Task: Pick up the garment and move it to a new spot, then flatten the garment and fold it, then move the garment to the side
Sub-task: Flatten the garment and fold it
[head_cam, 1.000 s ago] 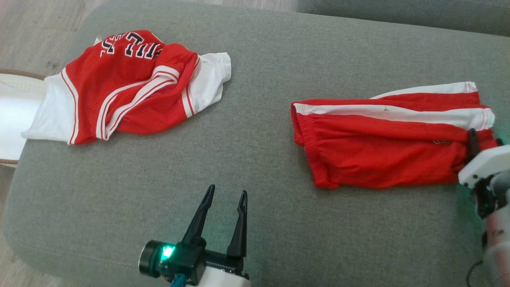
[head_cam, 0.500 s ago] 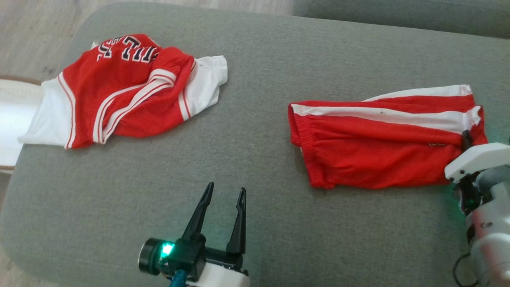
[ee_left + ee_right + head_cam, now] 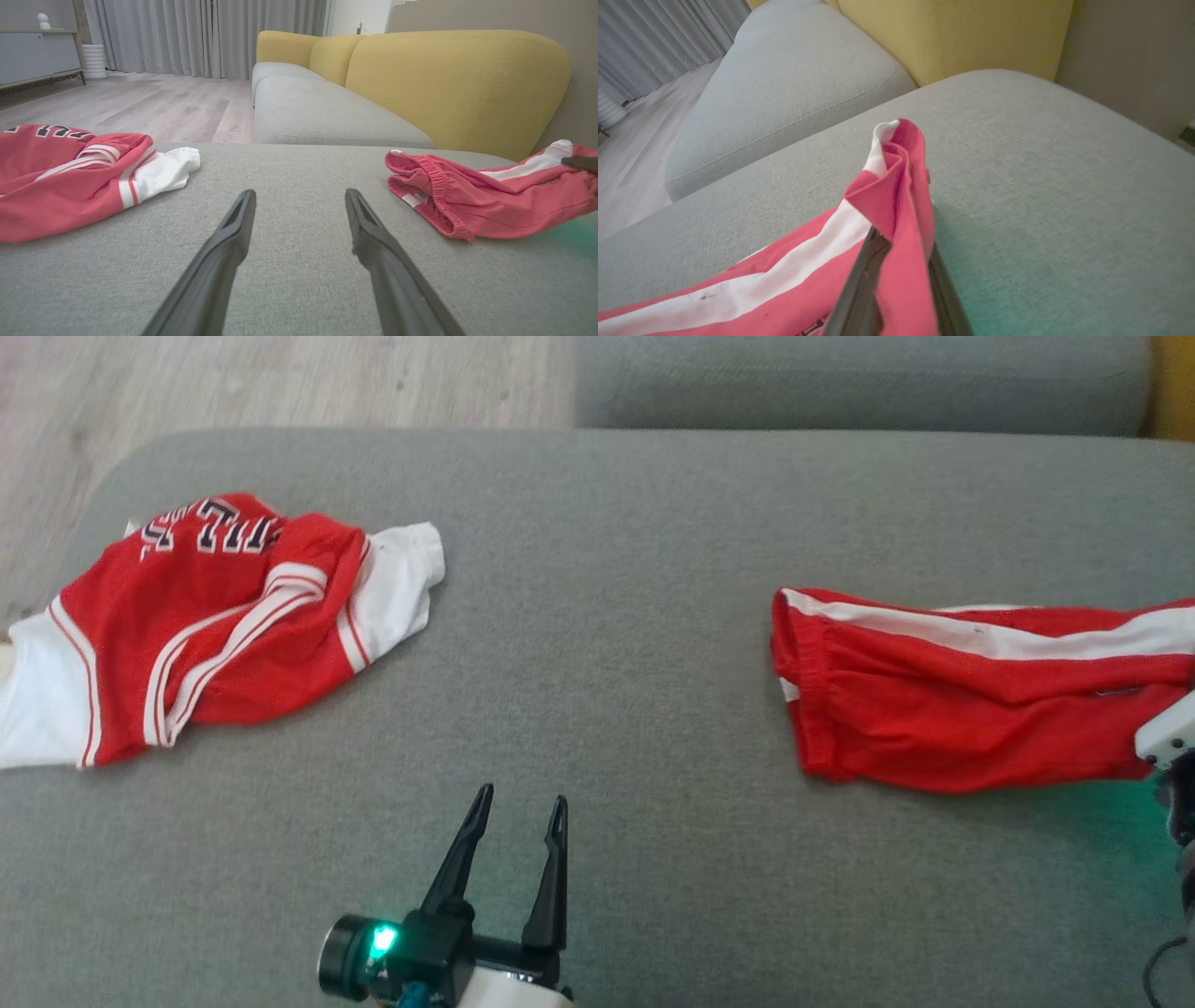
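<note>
Red shorts with a white side stripe [image 3: 962, 709] lie at the right of the grey cushion, waistband toward the middle. My right gripper [image 3: 903, 247] is shut on the shorts' leg hem [image 3: 896, 196], which bunches up between the dark fingers. In the head view the white wrist housing [image 3: 1167, 739] sits at the right edge, against that hem. One right finger [image 3: 579, 162] shows on the stripe in the left wrist view. My left gripper [image 3: 521, 795] [image 3: 300, 193] stands open over bare cushion near the front, with nothing between its fingers.
A rumpled red and white jersey with dark letters [image 3: 205, 625] [image 3: 60, 182] lies at the cushion's left end. The grey cushion [image 3: 607, 616] is bare in its middle. A second grey seat [image 3: 840, 378] and a yellow backrest [image 3: 448, 84] stand behind, wood floor [image 3: 233, 383] at far left.
The head camera has shifted, so the whole picture moved. My right gripper has drawn the shorts' hem end rightward, partly past the view's edge. The left gripper has moved only a little.
</note>
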